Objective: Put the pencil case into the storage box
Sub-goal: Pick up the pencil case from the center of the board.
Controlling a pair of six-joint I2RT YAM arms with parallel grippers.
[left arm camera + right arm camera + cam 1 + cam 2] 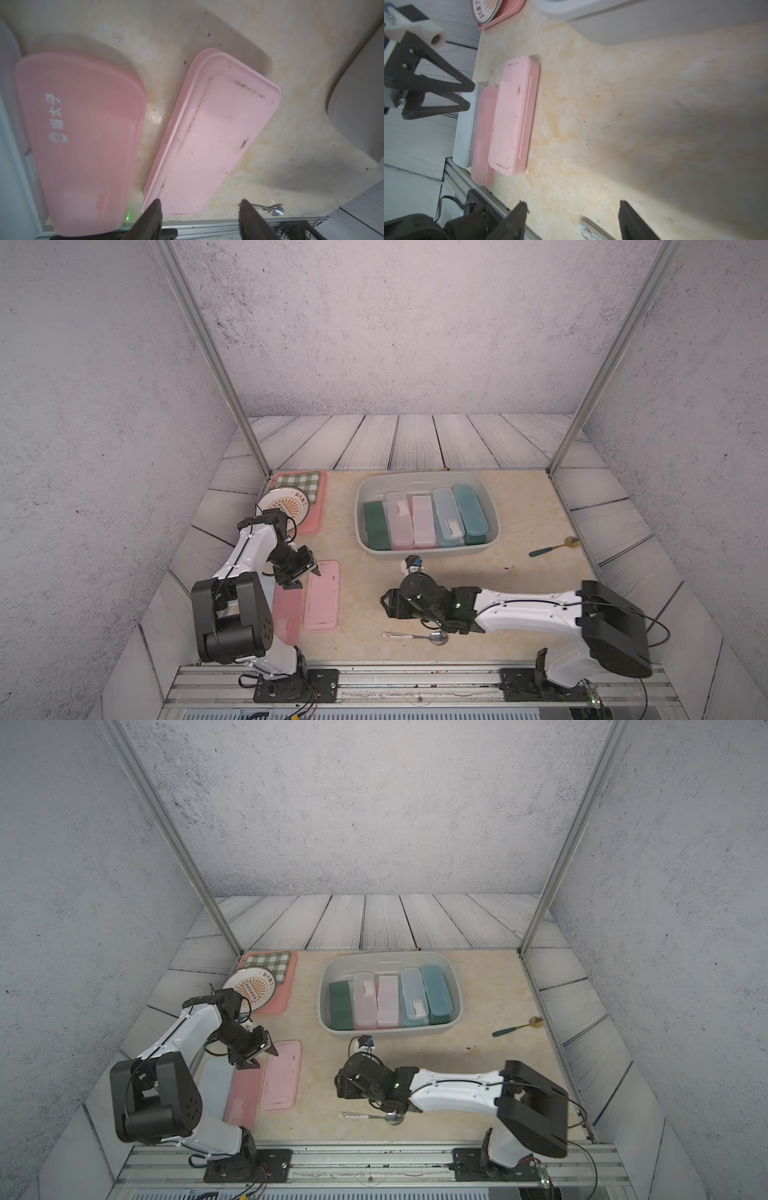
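Note:
The storage box, a light grey tub, stands at the back middle with several pencil cases side by side inside. On the table at the front left lie an opaque pink pencil case, a translucent pink one and a pale one. My left gripper hovers open over the far end of the opaque pink case, holding nothing. My right gripper is open and empty over bare table in front of the box.
A pink tray with a green checked cloth and a round plate sits at the back left. A silver spoon lies below my right gripper. A green-handled spoon lies at the right. A metal rail runs along the front.

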